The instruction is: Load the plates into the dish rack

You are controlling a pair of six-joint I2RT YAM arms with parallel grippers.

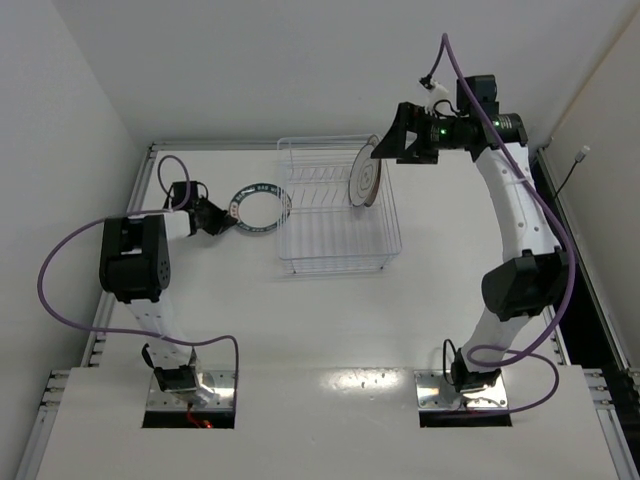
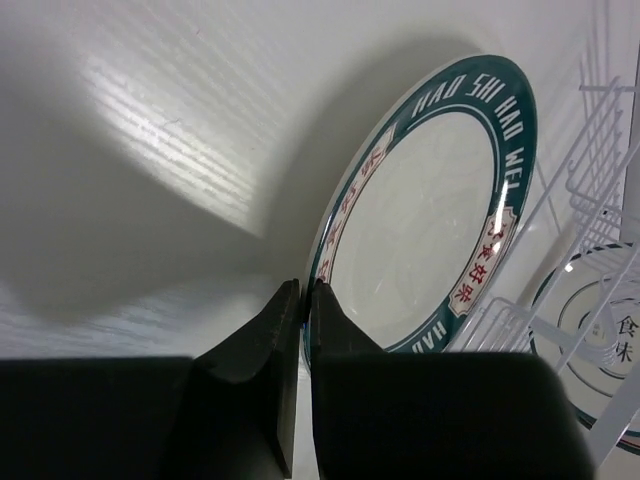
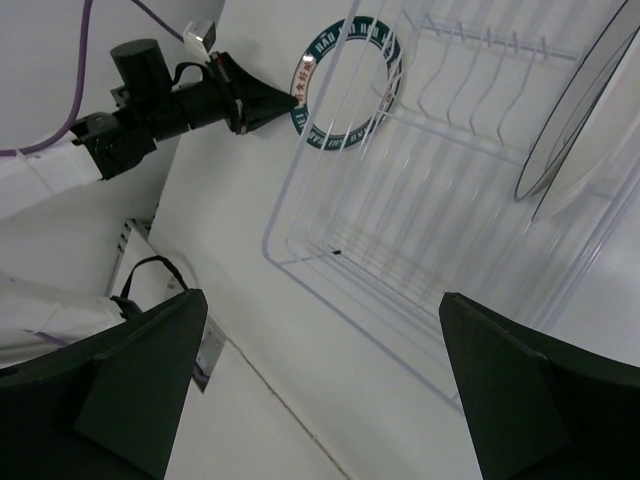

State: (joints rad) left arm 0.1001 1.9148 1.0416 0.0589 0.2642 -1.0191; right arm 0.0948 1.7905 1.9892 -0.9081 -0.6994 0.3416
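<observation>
Watching the overhead view, I see my left pincer [image 1: 218, 216] at the left centre of the frame, clamped on the rim of the teal-lettered plate [image 1: 258, 207]. Its wrist camera confirms this, with both fingers [image 2: 335, 335] pinched tight on the plate's lower-left edge. That plate sits right at the left side of the dish rack [image 1: 335, 215], its right edge overlapping the rack's wire wall in the picture. Whether it rests on the desk [image 1: 300, 330] or hangs above it, I cannot tell. The rack stands in the middle of the frame, toward the top. Inside it, at the upper right end, the white plate with the thin dark ring [image 1: 365, 178] stands on edge. My right pincer [image 1: 383, 148] hovers just beside that plate's upper rim. Its own camera shows the fingers spread wide with nothing between them, and the ringed plate lies clear of both in the upper right corner of that view.
</observation>
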